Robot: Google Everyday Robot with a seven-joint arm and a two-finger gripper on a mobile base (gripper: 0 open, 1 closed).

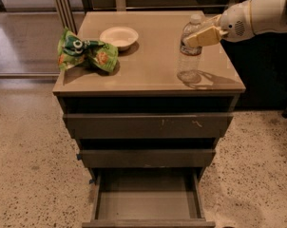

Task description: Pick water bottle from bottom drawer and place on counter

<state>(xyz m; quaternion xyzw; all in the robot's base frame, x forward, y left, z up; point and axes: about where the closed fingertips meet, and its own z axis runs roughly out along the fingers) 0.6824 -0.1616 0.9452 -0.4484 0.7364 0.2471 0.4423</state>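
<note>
Water bottle (188, 63) stands upright on the right part of the counter surface (153, 63), with its reflection directly under the base. We cannot tell whether the base is fully down or just off the surface. The gripper (191, 38) reaches in from the right, and its jaws are opening high on the bottle, just below the white cap. The near finger lies across the shoulder and the far one is hidden behind the bottle. Bottom drawer (148, 201) is pulled out and nothing shows in its tray. Risks, as we judge them:

1. The release is high on a tall, light, thin-walled body. Any sideways drag as the jaws part could tip it, and a fall to the right would take it off the right edge and onto the floor.
2. If the base is not seated at release, the bottle drops and may wobble over.
3. If a finger clings to the soft plastic on retreat, the bottle is pulled towards the right edge.
4. Pushing down too hard would crumple the body.

White bowl (119, 36) and green snack bag (84, 55) sit well apart on the left, so we expect no contact there.
</note>
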